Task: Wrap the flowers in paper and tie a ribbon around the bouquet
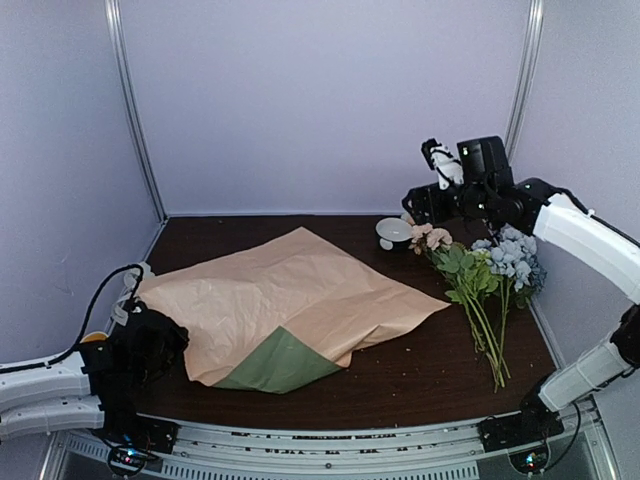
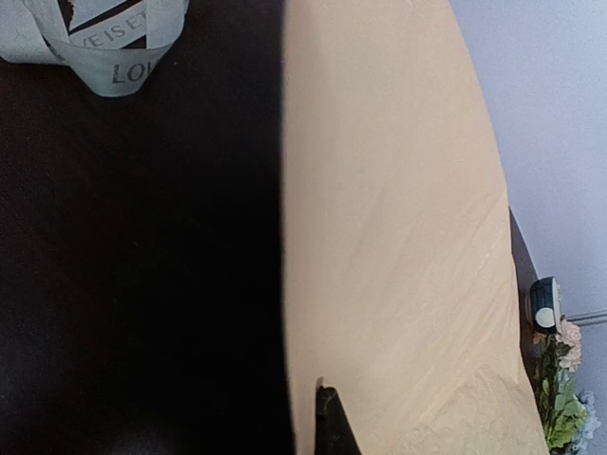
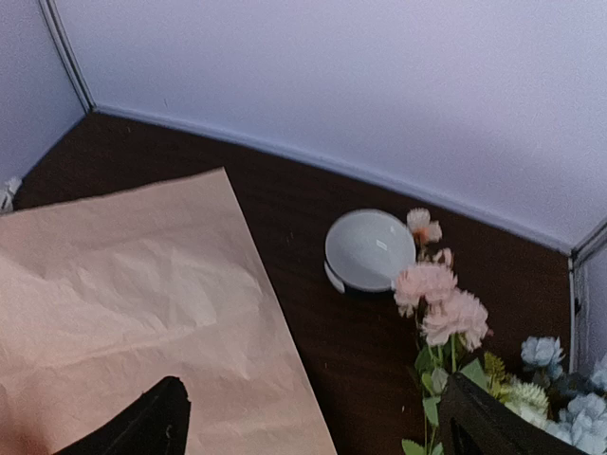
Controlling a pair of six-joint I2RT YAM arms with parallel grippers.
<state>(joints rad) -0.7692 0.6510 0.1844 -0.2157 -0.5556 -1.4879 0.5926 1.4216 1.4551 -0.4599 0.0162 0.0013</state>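
Paper (image 1: 290, 310) sprawls across the middle of the dark surface (image 1: 420, 380), tan face up, with one near corner folded over to show green. Bare room lies in front of it and over to the flowers (image 1: 480, 275) by the right edge, blooms toward the back wall. The right gripper (image 3: 313, 427) hangs above them, spread wide and holding nothing. The left gripper (image 1: 150, 345) sits low at the paper's left edge, pinched closed, a dark blur. The left wrist view shows the lettered ribbon (image 2: 104, 47), cut off at the top. The right wrist view shows a white bowl (image 3: 368, 248) beside the pink blooms.
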